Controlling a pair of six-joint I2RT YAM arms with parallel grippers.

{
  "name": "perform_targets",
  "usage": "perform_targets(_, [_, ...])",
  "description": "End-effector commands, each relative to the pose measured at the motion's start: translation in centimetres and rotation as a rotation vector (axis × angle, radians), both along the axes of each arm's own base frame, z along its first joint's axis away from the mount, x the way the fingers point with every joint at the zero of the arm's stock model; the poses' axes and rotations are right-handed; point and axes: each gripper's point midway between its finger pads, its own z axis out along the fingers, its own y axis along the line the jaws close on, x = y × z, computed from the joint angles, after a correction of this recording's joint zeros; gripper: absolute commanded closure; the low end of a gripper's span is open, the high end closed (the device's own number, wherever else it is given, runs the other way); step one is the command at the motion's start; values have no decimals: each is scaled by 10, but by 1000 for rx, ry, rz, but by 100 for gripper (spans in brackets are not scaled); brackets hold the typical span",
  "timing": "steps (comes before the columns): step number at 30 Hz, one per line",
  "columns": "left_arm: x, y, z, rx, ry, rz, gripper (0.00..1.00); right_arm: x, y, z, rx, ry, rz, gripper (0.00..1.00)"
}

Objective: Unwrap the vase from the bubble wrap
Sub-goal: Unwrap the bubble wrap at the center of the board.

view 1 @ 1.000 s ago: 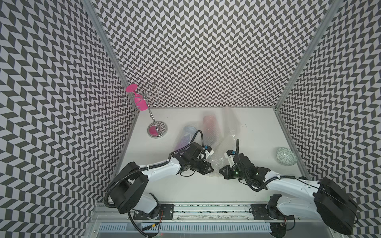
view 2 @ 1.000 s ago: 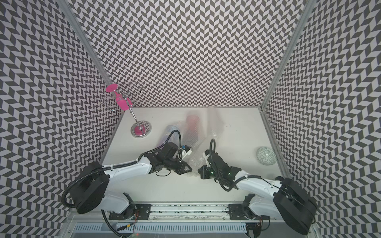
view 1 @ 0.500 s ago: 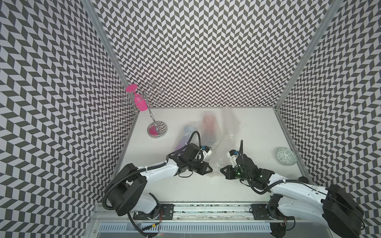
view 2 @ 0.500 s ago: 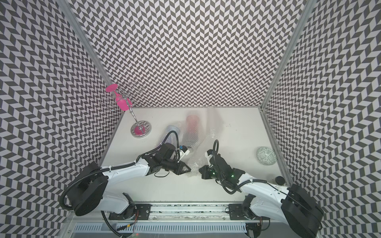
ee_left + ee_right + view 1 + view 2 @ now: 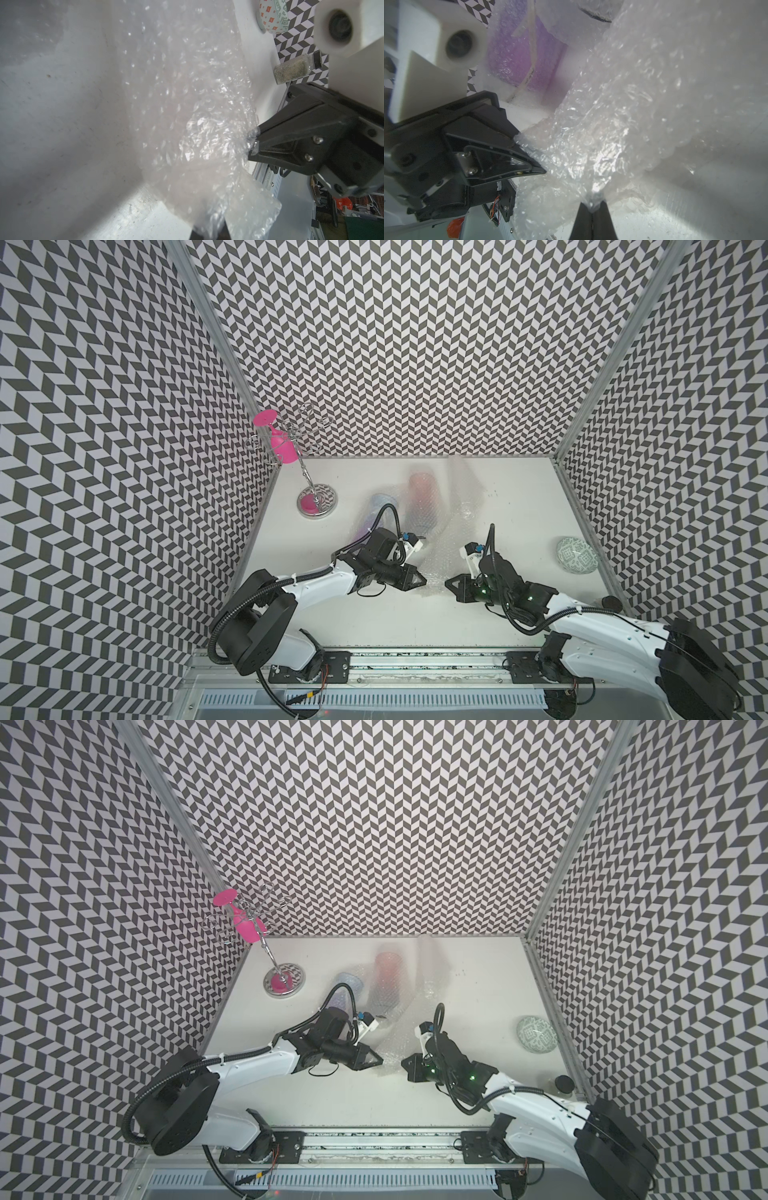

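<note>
A crinkled sheet of clear bubble wrap (image 5: 436, 564) (image 5: 390, 1044) runs from the table's front middle toward the back. Both grippers pinch its near end. My left gripper (image 5: 424, 583) (image 5: 380, 1061) (image 5: 207, 234) is shut on the sheet from the left. My right gripper (image 5: 446, 584) (image 5: 403, 1064) (image 5: 592, 207) is shut on it from the right, a short gap away. Farther back, a reddish vase (image 5: 422, 497) (image 5: 388, 977) lies blurred under the wrap. A purple vase (image 5: 380, 510) (image 5: 347, 986) (image 5: 525, 52), also wrapped and taped, lies to its left behind the left wrist.
A wire glass rack (image 5: 316, 502) with a pink glass (image 5: 282, 443) stands at the back left. A patterned bowl (image 5: 575, 554) (image 5: 272, 16) sits by the right wall. A spice jar (image 5: 295, 69) (image 5: 563, 1085) stands at the front right corner.
Both grippers stay shut on the bubble wrap. Their tips have drifted slightly apart, and the right arm's rear links have swung lower and to the right.
</note>
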Motion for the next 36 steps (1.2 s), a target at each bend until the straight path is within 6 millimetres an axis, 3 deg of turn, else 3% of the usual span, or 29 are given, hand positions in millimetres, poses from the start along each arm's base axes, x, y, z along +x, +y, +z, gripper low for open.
perform_targets(1, [4,27,-22,105,54,77,100,-1,-47,-39,-199,49,-130,100])
perform_targets(5, [0,24,-21,96,59,60,100,-3,-44,-40,-200,49,-104,92])
perform_targets(12, [-12,14,-20,90,66,7,100,0,-32,-35,-161,26,-65,61])
perform_targets(20, [-18,8,-13,74,65,-17,100,-3,2,-17,-73,-36,50,47])
perform_targets(28, [-22,6,-14,70,73,-29,100,-20,29,1,-9,-88,153,44])
perform_targets(32, [-25,2,-13,69,68,-46,100,-20,32,-13,-46,-42,150,43])
perform_targets(36, [-27,0,-14,68,66,-48,100,-17,33,-28,-102,3,138,48])
